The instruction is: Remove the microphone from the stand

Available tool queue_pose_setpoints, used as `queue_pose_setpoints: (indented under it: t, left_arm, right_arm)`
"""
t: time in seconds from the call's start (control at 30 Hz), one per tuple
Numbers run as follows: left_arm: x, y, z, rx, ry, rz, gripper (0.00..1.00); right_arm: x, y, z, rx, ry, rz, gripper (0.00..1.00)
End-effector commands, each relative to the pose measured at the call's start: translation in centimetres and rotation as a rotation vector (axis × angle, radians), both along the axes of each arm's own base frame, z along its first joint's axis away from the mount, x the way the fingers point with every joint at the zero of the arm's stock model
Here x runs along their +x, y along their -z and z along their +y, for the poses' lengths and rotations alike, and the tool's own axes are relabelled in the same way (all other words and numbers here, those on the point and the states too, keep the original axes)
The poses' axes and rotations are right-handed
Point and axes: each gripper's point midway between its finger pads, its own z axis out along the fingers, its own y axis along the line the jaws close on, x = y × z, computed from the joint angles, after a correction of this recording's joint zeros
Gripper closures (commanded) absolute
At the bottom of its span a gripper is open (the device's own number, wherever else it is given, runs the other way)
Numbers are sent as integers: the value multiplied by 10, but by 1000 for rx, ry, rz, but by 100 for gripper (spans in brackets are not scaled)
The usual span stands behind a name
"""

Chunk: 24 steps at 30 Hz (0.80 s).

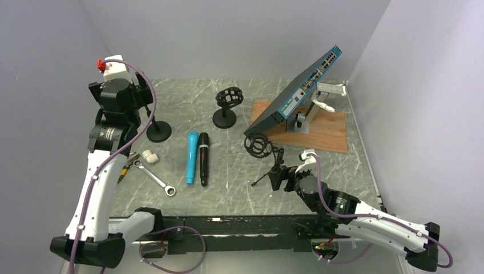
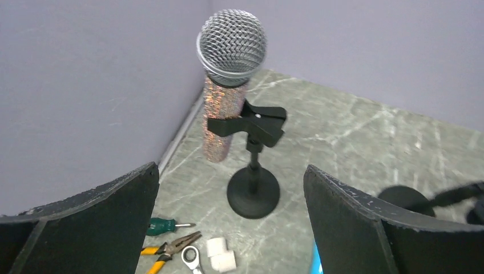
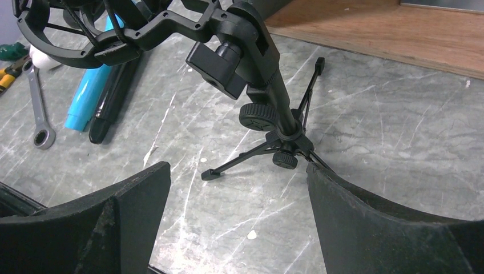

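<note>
Microphone with a sparkly body and silver mesh head (image 2: pixel 224 94) stood upright in the clip of a black round-based stand (image 2: pixel 253 197), near the far left corner of the grey marbled table (image 2: pixel 354 131). Nearest, the right claw (image 3: pixel 238 168) hung with fingers apart before a black tripod stand (image 3: pixel 278 123). Farther back, the left claw (image 2: pixel 231 171) faced the microphone, fingers spread, touching nothing.

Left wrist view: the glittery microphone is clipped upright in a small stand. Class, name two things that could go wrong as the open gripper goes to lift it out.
1. The clip holds the microphone mid-body, so a pull might lift or tip the whole stand on its small round base instead of freeing it.
2. The wall stands close beside the microphone; a finger of the left gripper could strike it while closing.
</note>
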Motion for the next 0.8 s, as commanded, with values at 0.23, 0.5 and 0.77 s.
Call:
queue_pose_setpoints:
  t: [0.23,0.5,0.77]
  left_arm:
    - [66,-4,56,1,-239,-144,0]
    - [96,1,43,98,-90,-155,4]
    - [101,16,49,169,-32,-141,26]
  right_arm:
    - [0,-27,4,62,-8,-30,9]
    - [2,-34,17,17,-54,-37,9]
    - [4,-50,42,-7,-131,-35,9]
